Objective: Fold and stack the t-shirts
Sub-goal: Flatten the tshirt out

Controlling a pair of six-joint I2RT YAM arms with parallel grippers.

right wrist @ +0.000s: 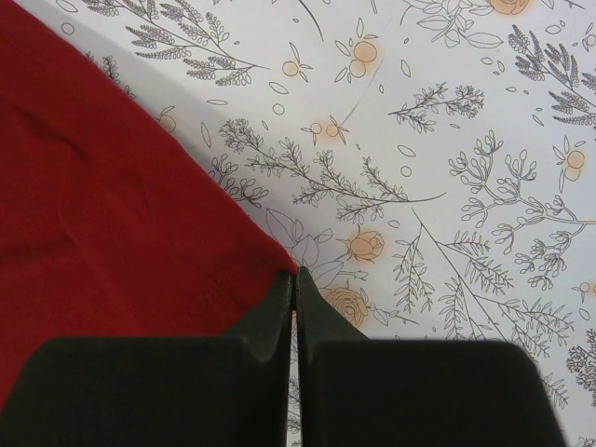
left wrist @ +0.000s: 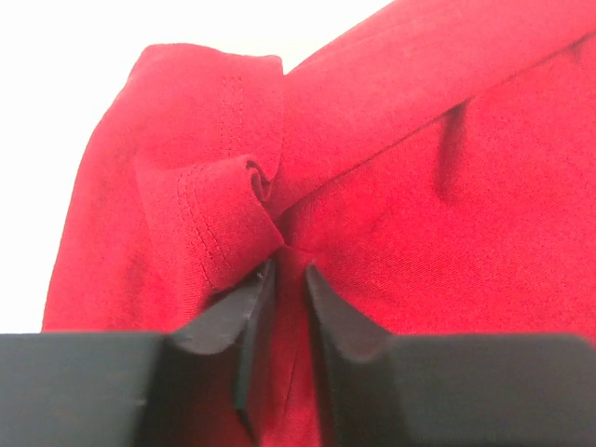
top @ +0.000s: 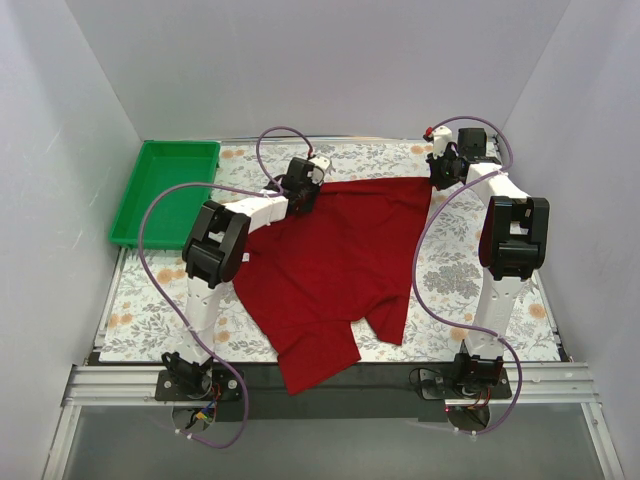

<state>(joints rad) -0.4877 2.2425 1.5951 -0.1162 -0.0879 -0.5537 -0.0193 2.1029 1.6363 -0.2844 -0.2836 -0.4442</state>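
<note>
Jaws of the left gripper (left wrist: 289, 276) are pinching a rolled, stitched hem of the dark red t-shirt (left wrist: 438, 186), with only a thin strip of cloth showing in the narrow gap between them. Just beyond the tips the hem is curling into a small twist, and the rest of the cloth is spreading away past it and to its right, filling most of the wrist view. Jaws of the right gripper (right wrist: 295, 276) are pressing together with no open gap. A corner of the shirt is running right into their tips from the left, so they seem to be gripping that corner, though how much cloth is caught is hidden. Beyond and to the right of those tips the flowered tablecloth (right wrist: 447, 140) is lying bare. From above, the two grippers are sitting well apart at the far side of the table, and the shirt's far edge is stretching in a nearly straight line between them. The cloth is fanning out from them toward the arm bases, one part hanging over the black near edge (top: 380, 390). A green tray (top: 165, 190) is resting to the left of the left gripper, apart from the shirt.
</note>
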